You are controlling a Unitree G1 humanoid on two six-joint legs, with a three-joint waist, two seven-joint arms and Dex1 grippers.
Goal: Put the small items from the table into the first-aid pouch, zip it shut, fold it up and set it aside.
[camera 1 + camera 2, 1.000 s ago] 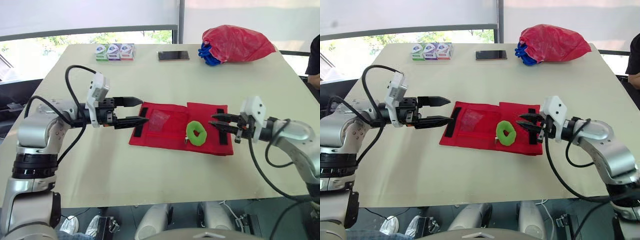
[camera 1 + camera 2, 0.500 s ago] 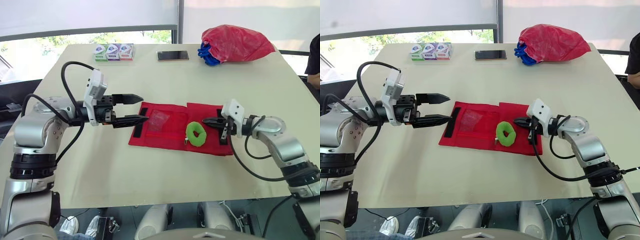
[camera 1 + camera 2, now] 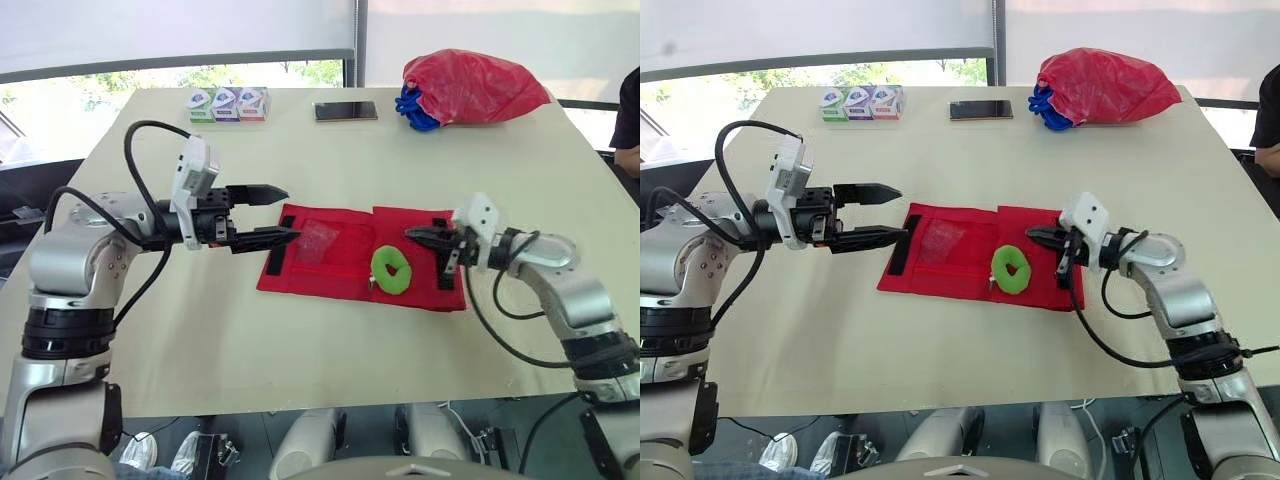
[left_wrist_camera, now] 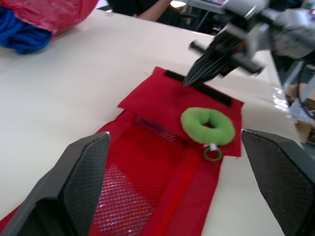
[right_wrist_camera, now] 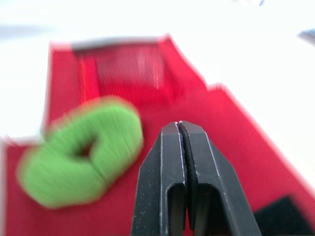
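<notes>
In the middle of the table, item one: red first-aid pouch (image 3: 340, 275), unfolded flat, mesh pocket (image 3: 316, 240) on its left half, a black strap (image 3: 281, 240) at each end. Item two: green ring (image 3: 392, 268), resting on the pouch's right half, just beside the centre fold. Item three: my left gripper (image 3: 292, 213), fingers spread wide and holding nothing, tips at the pouch's left strap. Item four: my right gripper (image 3: 412, 234), fingers pressed together, tips over the right half just beyond the ring; contact with the cloth I cannot tell. Far edge: three small boxes (image 3: 228, 103) in a row, a dark phone (image 3: 347, 110), a red plastic bag (image 3: 470, 85) with something blue (image 3: 414, 110) at its mouth.
</notes>
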